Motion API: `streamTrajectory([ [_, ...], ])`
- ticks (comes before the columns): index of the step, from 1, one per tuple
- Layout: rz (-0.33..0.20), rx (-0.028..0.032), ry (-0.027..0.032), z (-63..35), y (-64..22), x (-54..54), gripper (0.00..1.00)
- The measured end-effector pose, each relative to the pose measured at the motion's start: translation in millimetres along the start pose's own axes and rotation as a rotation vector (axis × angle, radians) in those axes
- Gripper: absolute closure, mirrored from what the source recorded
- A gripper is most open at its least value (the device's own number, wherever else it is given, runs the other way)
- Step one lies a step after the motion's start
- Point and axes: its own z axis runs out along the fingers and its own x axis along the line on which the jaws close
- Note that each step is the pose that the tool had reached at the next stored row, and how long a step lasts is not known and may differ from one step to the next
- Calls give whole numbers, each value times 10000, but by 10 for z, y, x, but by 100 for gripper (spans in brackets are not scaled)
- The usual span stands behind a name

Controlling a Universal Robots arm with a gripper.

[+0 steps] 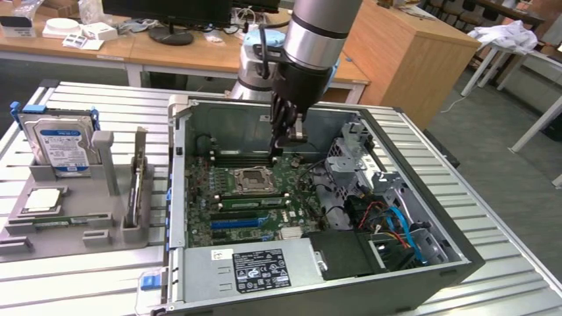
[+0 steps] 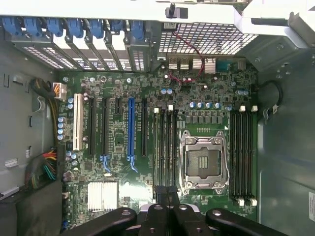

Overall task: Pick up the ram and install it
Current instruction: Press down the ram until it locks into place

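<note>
My gripper (image 1: 283,146) hangs over the back part of the motherboard (image 1: 263,197) inside the open computer case, high above the black memory slots (image 1: 246,158). Its fingers are shut and I see nothing between them. In the wrist view the closed fingertips (image 2: 166,195) sit over the end of the memory slots (image 2: 166,147) beside the empty processor socket (image 2: 203,160). The ram (image 1: 58,224), a thin green stick, lies flat in the grey holder tray (image 1: 79,247) at the exterior view's left, far from the gripper.
The grey tray also carries an upright hard drive (image 1: 60,146) and a silver square chip (image 1: 42,201). Case walls (image 1: 176,171), a drive cage (image 1: 356,158), cables (image 1: 395,224) and a power supply (image 1: 255,266) ring the board. A second set of slots (image 2: 242,152) lies past the socket.
</note>
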Motion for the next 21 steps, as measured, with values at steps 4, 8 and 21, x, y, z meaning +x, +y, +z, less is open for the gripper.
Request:
streamTrajectory([
  [4, 0, 1, -2, -8, 0, 0, 89],
  [8, 0, 1, 0, -9, 0, 0, 89],
  [21, 209, 9, -8, -9, 0, 0, 89],
])
